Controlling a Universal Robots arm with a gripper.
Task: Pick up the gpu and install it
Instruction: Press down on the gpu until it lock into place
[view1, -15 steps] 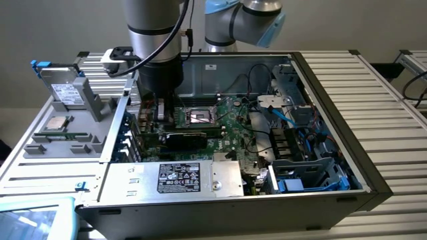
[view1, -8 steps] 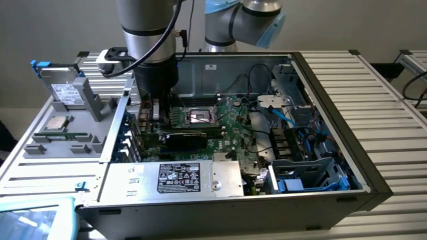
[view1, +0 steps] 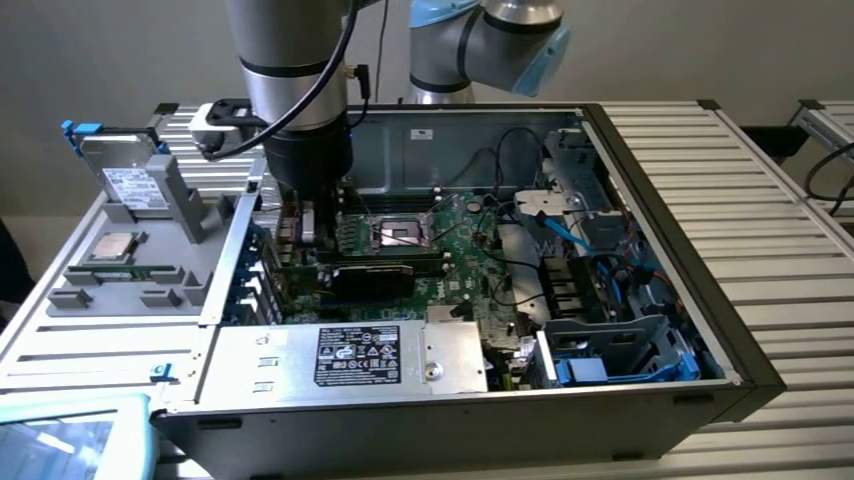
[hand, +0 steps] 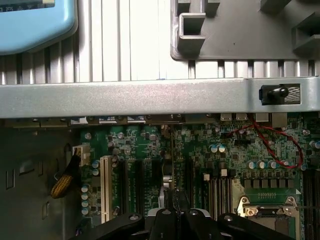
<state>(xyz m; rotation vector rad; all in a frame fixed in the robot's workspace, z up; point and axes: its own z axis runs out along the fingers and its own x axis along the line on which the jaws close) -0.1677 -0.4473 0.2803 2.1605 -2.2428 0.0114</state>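
In the exterior view my gripper (view1: 307, 245) reaches down into the open computer case, at the exterior view's left end of the green motherboard (view1: 454, 255). The gpu (view1: 370, 278) shows its black shroud low over the board, just to the exterior view's right of the gripper. In the wrist view the gpu (hand: 172, 165) appears edge-on as a thin line running out from between the black fingers (hand: 195, 220). It stands upright over the dark expansion slots (hand: 132, 185). The gripper (hand: 175, 212) is shut on its edge.
The case's metal wall (hand: 150, 97) lies close by the slots. A CPU socket (view1: 400, 235) and loose cables (view1: 561, 240) are on the board. The power supply (view1: 354, 355) fills the near corner. A grey tray (view1: 134, 290) with a hard drive (view1: 131, 185) stands outside.
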